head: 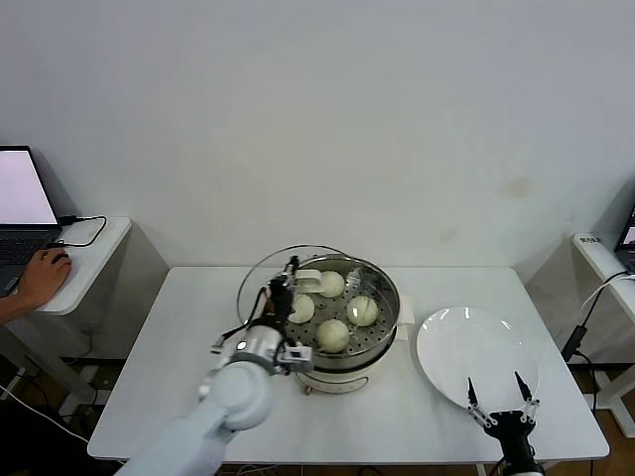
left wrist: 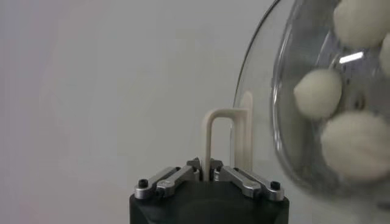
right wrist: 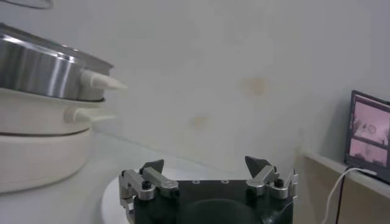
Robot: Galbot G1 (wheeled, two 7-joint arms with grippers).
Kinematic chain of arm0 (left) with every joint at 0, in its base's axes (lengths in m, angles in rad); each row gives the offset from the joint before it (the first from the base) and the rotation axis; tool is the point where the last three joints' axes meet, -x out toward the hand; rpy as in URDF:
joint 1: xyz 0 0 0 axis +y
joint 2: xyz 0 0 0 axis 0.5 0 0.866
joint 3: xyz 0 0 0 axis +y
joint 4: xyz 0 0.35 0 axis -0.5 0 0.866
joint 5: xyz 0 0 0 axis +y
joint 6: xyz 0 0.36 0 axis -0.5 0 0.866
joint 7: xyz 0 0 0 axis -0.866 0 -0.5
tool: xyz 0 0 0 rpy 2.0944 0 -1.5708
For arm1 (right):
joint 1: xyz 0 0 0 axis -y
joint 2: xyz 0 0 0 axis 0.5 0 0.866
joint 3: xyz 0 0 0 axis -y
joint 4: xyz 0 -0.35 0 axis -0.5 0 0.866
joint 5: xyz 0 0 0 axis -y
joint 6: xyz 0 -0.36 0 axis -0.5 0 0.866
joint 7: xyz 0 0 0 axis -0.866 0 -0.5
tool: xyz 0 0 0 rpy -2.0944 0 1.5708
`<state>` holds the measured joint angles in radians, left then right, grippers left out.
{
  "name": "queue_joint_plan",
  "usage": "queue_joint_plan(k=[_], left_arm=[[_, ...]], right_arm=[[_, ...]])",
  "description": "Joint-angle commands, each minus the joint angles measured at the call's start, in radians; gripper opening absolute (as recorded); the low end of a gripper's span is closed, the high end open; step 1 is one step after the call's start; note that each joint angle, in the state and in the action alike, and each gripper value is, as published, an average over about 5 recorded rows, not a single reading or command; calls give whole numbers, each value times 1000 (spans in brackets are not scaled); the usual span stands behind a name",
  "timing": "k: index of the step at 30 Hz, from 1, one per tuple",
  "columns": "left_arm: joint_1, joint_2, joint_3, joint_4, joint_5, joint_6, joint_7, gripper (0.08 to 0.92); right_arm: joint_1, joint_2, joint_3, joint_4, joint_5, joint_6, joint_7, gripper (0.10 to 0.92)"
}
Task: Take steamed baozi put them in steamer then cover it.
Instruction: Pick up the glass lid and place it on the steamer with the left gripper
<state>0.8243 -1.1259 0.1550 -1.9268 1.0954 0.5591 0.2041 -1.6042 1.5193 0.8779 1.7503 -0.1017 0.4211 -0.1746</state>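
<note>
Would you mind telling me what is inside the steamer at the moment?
Four steamed baozi sit on the perforated basket of the steamer. The cover, held by its handle in the left gripper, hangs tilted over the left and far-left rim. Anything below the basket is hidden.

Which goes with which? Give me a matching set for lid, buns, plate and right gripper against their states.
Column 1:
1. clear glass lid
2. off-white round buns
3. flat white plate
4. right gripper

Column 2:
a. bare
b. inside the shiny perforated steel steamer
c. open, holding nothing
d. held by its cream handle in the left gripper

Pairs: 1-d, 2-b, 3-a, 4-c
</note>
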Motion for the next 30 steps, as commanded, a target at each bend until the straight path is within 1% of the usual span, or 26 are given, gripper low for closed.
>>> queue_joint_plan(k=[1,13,30], left_arm=[[-97,-188,117,111,190,41,102,148],[-86,-206,109,178,185,27,90,148],[-59,-203,86,204,188,13,79,148]], right_arm=[[2,0,0,-10,-16,8,2,823],[5,-7,-3,-25,-19,19,1,823],[4,-17,-5,-40,-19,32,2,823]])
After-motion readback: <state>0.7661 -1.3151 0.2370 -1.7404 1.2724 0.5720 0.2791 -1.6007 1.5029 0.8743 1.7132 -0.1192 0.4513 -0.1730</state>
